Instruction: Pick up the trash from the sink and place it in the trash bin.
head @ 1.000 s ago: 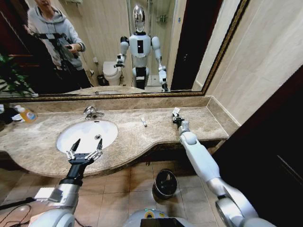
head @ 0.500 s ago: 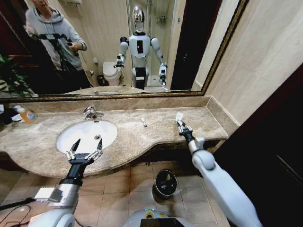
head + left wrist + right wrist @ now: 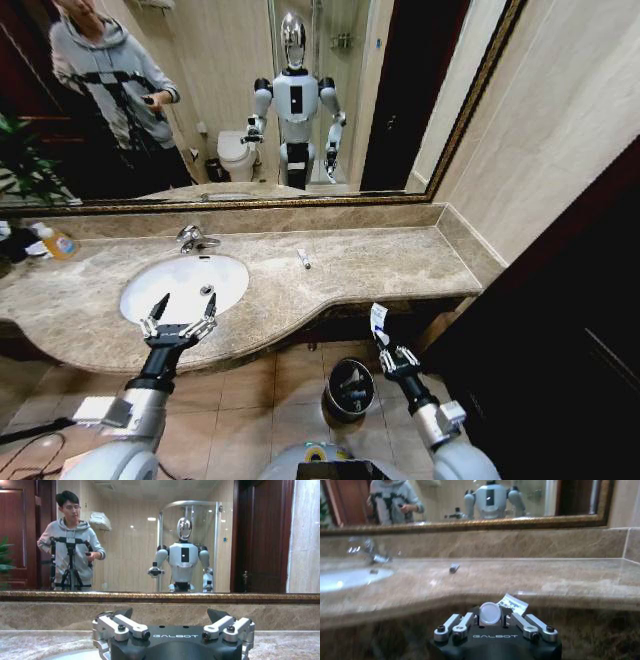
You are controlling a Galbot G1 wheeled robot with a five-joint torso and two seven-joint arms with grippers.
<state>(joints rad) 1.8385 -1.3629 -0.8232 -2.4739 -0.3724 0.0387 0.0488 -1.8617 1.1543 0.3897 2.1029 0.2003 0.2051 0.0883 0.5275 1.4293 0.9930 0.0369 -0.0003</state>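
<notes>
My right gripper (image 3: pixel 393 356) is in front of the counter's front edge, just right of and above the round black trash bin (image 3: pixel 349 388) on the floor. It is shut on a small white piece of trash (image 3: pixel 378 319) with a printed label; in the right wrist view this trash (image 3: pixel 490 613) sits between the fingers of the right gripper (image 3: pixel 491 624). My left gripper (image 3: pixel 186 303) is open over the front rim of the white oval sink (image 3: pixel 170 280), nothing in it. The left gripper (image 3: pixel 170 612) faces the mirror. A small white tube (image 3: pixel 303 258) lies on the counter.
A chrome faucet (image 3: pixel 195 238) stands behind the basin. A bottle of orange liquid (image 3: pixel 56 242) sits at the counter's far left. The brown marble counter (image 3: pixel 400 262) runs to the right wall. Tiled floor surrounds the bin. A mirror covers the wall.
My right arm has pulled back from the counter's right end and moved past its front edge toward the bin, carrying the white labelled item. The left arm has not moved.
</notes>
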